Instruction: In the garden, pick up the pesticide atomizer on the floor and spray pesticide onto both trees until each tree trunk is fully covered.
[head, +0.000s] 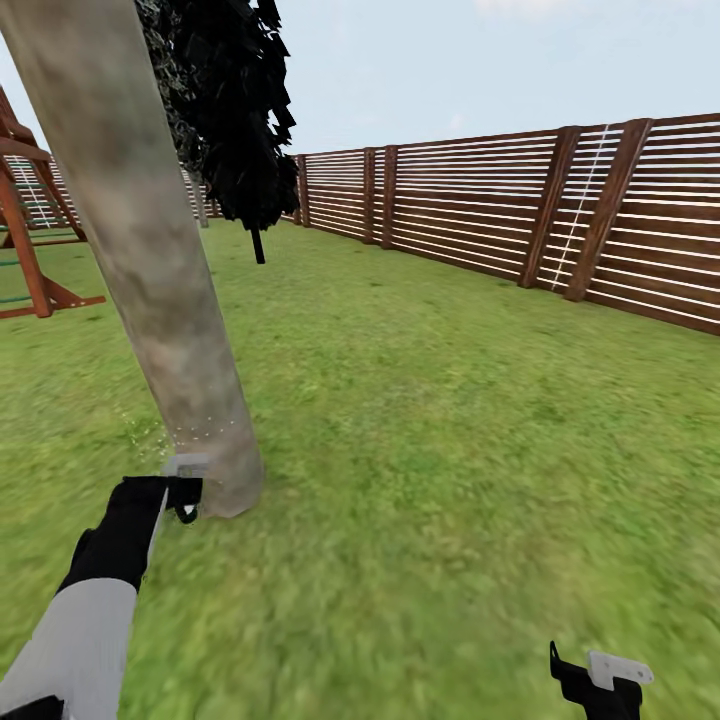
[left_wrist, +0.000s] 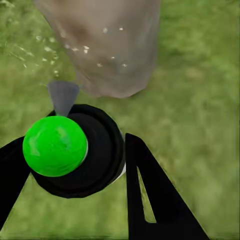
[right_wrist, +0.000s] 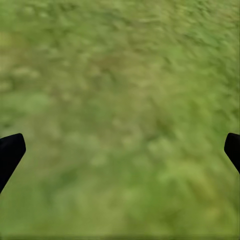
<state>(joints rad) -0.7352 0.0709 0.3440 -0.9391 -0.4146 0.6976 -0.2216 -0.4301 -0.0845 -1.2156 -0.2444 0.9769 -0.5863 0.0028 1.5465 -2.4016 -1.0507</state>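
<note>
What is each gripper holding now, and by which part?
The left gripper holds the pesticide atomizer by its black body, between the fingers, nozzle toward the tree trunk. The right gripper is open and holds nothing.

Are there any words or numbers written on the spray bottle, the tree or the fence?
None: no words, numbers or signs can be read in any view.
Atomizer: plain green ball and black body, no label showing.
Tree trunk: mottled bark and small white specks, no writing.
Fence: bare wooden slats.
</note>
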